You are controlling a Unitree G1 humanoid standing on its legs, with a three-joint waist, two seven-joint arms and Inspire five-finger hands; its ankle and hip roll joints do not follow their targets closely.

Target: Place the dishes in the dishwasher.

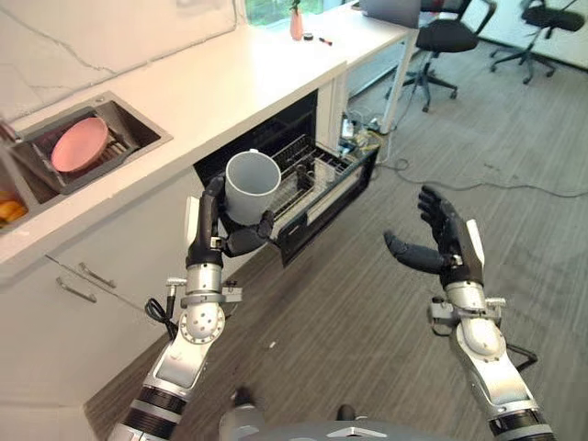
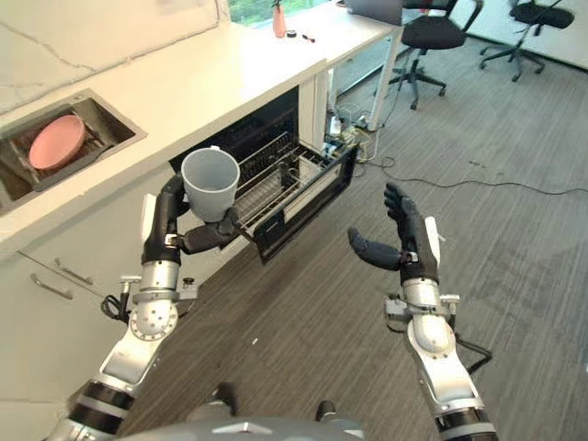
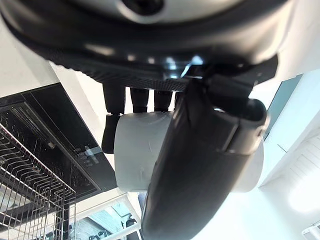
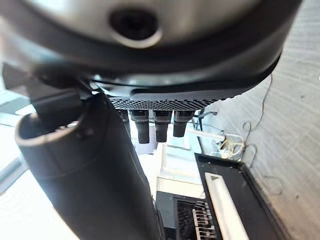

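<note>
My left hand (image 1: 213, 237) is shut on a grey-white mug (image 1: 251, 186), held upright in front of the counter, just left of the dishwasher's pulled-out wire rack (image 1: 308, 175). The left wrist view has the thumb (image 3: 200, 165) and fingers wrapped round the mug (image 3: 140, 150). The dishwasher door (image 1: 326, 207) hangs open below the counter. A pink plate (image 1: 79, 144) lies in the sink (image 1: 138, 129) at the left. My right hand (image 1: 441, 241) floats open over the floor, right of the dishwasher, holding nothing.
The white countertop (image 1: 230, 73) runs back to a desk with a small pink vase (image 1: 296, 23). Office chairs (image 1: 446, 37) stand at the back right. Cables (image 1: 432, 179) trail across the grey wood floor by the dishwasher. Cabinet handles (image 1: 78, 285) show at the lower left.
</note>
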